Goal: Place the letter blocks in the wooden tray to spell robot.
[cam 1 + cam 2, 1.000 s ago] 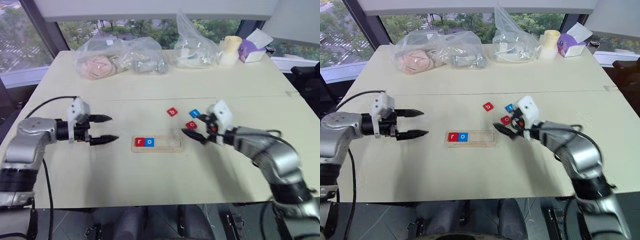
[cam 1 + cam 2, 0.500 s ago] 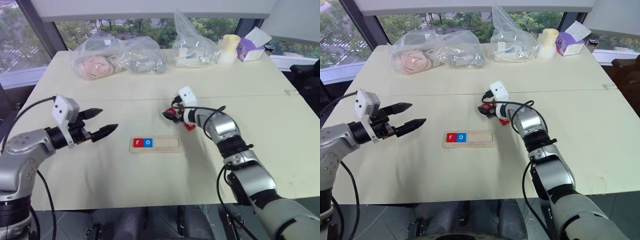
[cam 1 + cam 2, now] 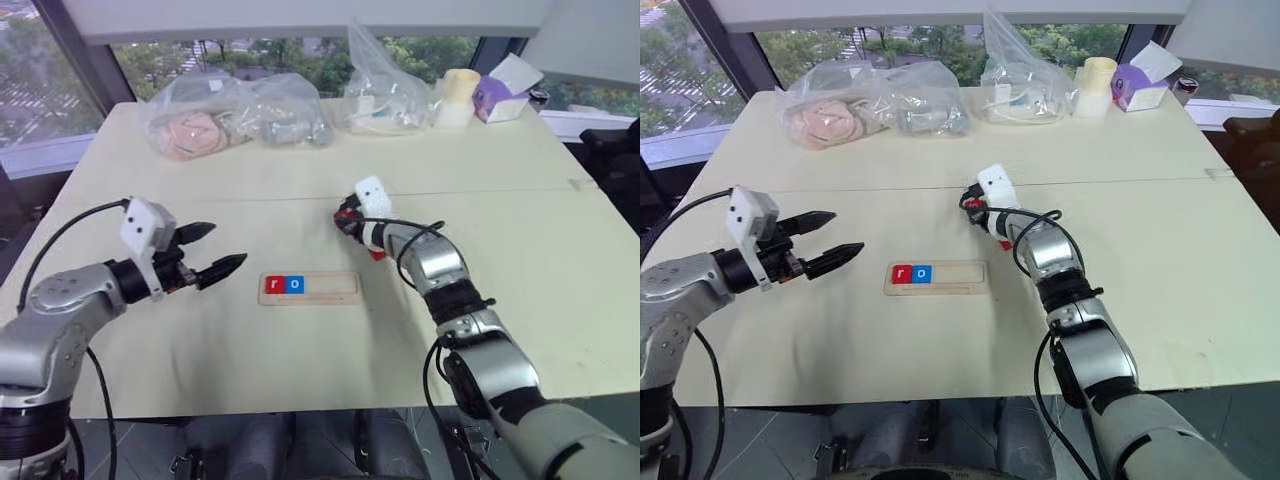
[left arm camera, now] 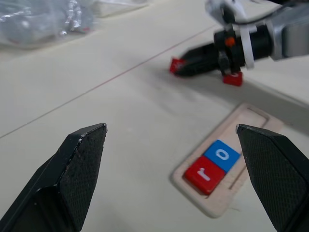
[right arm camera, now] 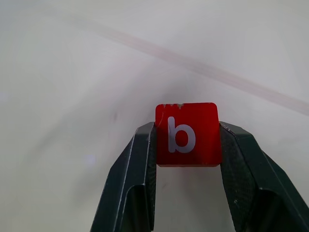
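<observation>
My right gripper is shut on a red letter block with a white b, held between its two fingers just over the table beyond the wooden tray. A red r block and a blue o block lie side by side at the tray's left end. Another red block lies on the table under my right forearm. My left gripper hovers open to the left of the tray, nothing between its fingers.
Clear plastic bags with contents, a pale roll and a purple box line the table's far edge. A thin seam crosses the table beyond the tray.
My right gripper reached forward and left from the red block near the tray to the b block and shut on it. My left arm drew slightly toward the tray, still open.
</observation>
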You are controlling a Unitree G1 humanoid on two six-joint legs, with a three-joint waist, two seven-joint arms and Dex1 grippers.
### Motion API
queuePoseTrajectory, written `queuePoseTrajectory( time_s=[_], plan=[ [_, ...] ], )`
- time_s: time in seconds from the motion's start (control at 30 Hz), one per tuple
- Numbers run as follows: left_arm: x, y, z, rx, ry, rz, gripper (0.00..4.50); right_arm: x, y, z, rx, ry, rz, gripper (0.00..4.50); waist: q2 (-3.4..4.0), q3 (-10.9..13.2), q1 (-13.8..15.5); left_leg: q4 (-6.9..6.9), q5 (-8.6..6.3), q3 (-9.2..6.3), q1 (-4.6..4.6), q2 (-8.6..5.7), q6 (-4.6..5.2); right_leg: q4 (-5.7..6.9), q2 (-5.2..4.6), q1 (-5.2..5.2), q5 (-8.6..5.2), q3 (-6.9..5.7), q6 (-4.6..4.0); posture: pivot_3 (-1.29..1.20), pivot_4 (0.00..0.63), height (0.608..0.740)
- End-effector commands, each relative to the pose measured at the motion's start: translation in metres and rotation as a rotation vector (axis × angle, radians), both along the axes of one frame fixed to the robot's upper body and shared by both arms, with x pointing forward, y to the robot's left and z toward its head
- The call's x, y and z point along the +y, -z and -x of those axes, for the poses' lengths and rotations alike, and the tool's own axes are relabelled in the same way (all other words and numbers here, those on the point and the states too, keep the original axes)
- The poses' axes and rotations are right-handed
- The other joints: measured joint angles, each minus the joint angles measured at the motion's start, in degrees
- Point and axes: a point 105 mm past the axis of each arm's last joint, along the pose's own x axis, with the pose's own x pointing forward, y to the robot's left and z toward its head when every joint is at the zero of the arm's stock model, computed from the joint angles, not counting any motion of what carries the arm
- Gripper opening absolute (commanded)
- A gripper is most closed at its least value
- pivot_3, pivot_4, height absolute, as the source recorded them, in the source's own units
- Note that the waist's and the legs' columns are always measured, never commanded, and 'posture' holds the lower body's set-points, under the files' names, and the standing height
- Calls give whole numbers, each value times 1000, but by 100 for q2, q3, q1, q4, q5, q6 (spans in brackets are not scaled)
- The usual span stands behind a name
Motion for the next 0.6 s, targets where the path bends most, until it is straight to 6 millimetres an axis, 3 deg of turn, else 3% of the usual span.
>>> queuePoseTrajectory(
  time_s=[0.03, 0.13, 0.23, 0.43, 0.6],
  plan=[
    [-25, -7, 6, -60, 113, -54, 4500, -37, -42, 21, -103, 178, -60, 1203, -1, 0, 16, 1, 0, 1, -5, -1, 0, 0, -1, -5, 5, 1, 8, 0, 150, 740],
    [-39, -6, 5, -62, 161, -39, 4500, -76, -28, 54, 16, 417, -115, 1203, -4, -4, 12, -1, 0, 4, -7, -1, 0, 2, -4, -9, 2, 2, 5, 0, 150, 740],
    [-50, -3, 3, -59, 203, -24, 4500, -85, -20, 88, 83, 499, -137, 1203, -1, -3, -15, -3, 0, 4, -6, 1, 1, 6, -4, -11, -6, 2, -10, 0, 150, 740],
    [-69, 3, 3, -43, 290, -18, 4500, -71, -4, 135, 180, 484, -136, 1203, 4, -5, -40, -3, 0, 33, -4, 20, 2, 12, 10, -33, -1, 25, -22, 0, 150, 740],
    [-72, 11, 1, -39, 320, -55, 4500, -45, 23, 159, 287, 430, -166, 1203, 3, -6, -23, -3, 0, 34, -9, 24, 2, 1, 11, -32, -3, 26, -27, 0, 150, 740]
  ],
)
